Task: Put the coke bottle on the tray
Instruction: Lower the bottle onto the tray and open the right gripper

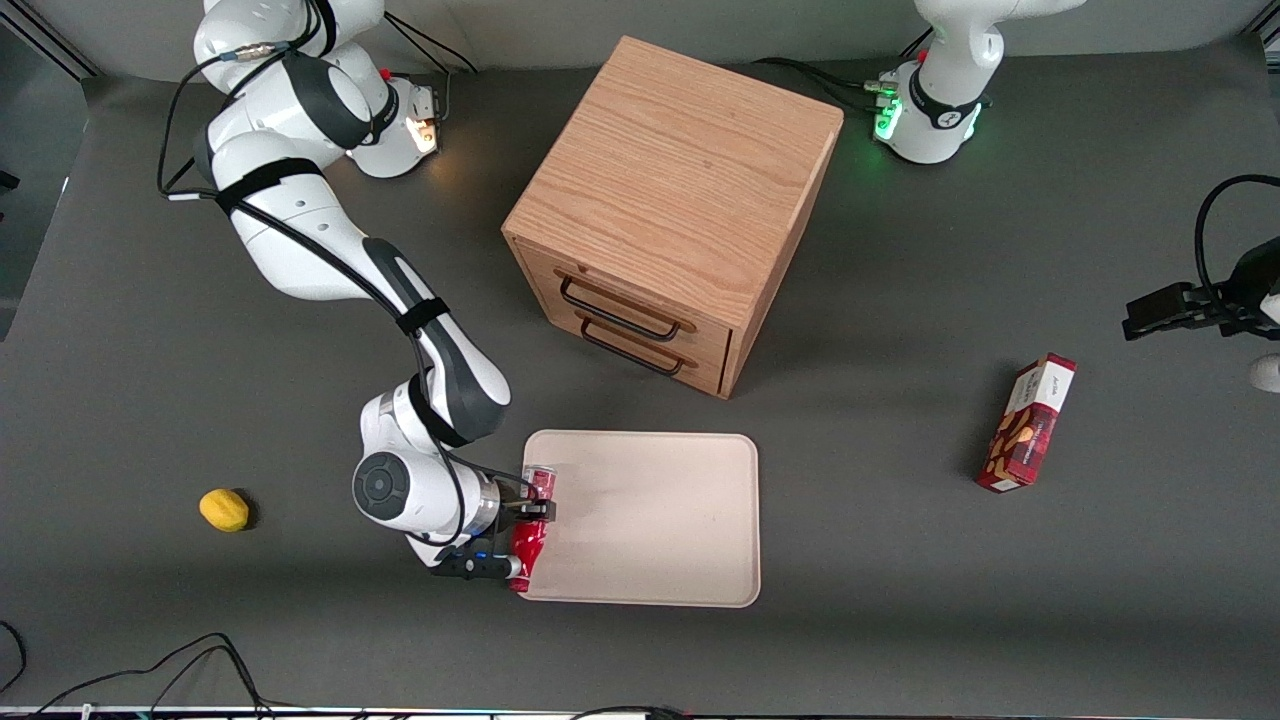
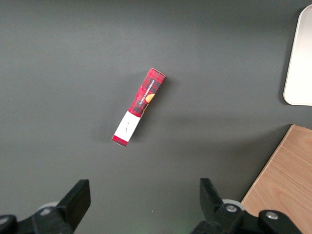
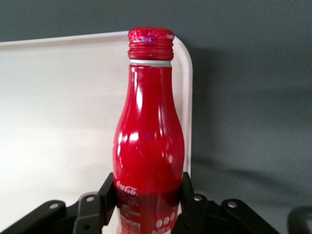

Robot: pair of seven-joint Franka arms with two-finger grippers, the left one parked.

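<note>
My right gripper (image 1: 535,512) is shut on the coke bottle (image 1: 530,535), a slim red bottle with white script and a red cap. It holds the bottle over the rim of the cream-beige tray (image 1: 650,520), at the tray's edge toward the working arm's end. In the right wrist view the black fingers (image 3: 108,187) press both sides of the bottle's lower body (image 3: 148,141). The gripper (image 3: 148,187) is closed around it, and the cap lies near a rounded corner of the tray (image 3: 58,107). The bottle's base is hidden. The tray's edge also shows in the left wrist view (image 2: 300,63).
A wooden two-drawer cabinet (image 1: 670,210) stands farther from the front camera than the tray. A red snack box (image 1: 1030,425) lies toward the parked arm's end and shows in the left wrist view (image 2: 139,107). A yellow lemon (image 1: 224,509) lies toward the working arm's end.
</note>
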